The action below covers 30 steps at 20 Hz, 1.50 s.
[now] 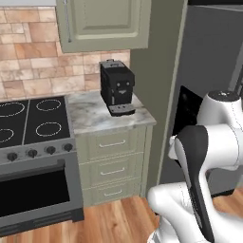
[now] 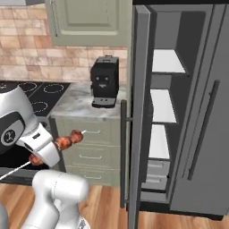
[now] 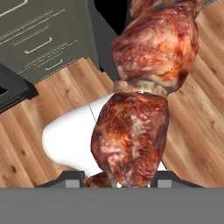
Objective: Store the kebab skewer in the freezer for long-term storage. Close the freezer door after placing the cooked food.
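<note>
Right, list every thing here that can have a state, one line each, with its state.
kebab skewer: held in the gripper, off the counter.
gripper: shut on the kebab skewer.
freezer door: swung open.
freezer: open, white shelves bare.
fridge door: closed.
counter drawers: closed.

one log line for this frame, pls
phase: carry | gripper: shut on kebab skewer | freezer door: open | freezer: skewer not yet inside

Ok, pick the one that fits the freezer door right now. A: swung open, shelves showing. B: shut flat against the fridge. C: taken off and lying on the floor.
A: in the right base view the freezer door stands edge-on and open, with the freezer showing its white shelves behind it.
</note>
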Tool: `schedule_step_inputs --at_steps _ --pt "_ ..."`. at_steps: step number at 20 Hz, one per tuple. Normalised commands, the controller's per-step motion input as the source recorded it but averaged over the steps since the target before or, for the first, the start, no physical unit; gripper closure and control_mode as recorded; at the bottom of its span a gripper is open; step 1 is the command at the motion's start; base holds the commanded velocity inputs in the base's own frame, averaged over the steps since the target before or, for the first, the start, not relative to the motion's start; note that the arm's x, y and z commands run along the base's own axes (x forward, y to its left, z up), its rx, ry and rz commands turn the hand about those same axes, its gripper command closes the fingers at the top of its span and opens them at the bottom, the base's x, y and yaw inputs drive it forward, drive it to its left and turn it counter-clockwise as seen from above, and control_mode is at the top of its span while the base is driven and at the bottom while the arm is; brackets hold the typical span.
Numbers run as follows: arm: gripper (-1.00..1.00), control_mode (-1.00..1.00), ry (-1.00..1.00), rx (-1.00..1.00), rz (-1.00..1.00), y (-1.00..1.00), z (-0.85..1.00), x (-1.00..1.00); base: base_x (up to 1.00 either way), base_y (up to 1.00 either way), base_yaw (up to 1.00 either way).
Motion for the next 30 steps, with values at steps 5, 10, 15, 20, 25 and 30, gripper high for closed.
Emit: schedule_step_inputs --at_steps 5,10,15,20,25,30 --pt "1.00 1.00 0.00 0.00 0.00 0.00 0.00 0.00 -0.65 -0.07 -0.10" --pt "1.00 1.00 0.00 0.00 0.00 0.00 0.00 0.00 -0.11 -0.45 -0.01" --pt "1.00 1.00 0.00 0.00 0.00 0.00 0.00 0.00 0.00 -0.66 0.00" --pt "1.00 1.00 0.00 0.00 0.00 0.00 0.00 0.00 0.00 -0.75 0.00" --pt "1.00 1.00 0.00 0.00 0.00 0.00 0.00 0.00 0.30 -0.74 0.07" --pt "1.00 1.00 0.00 0.00 0.00 0.00 0.00 0.00 0.38 -0.79 0.23"
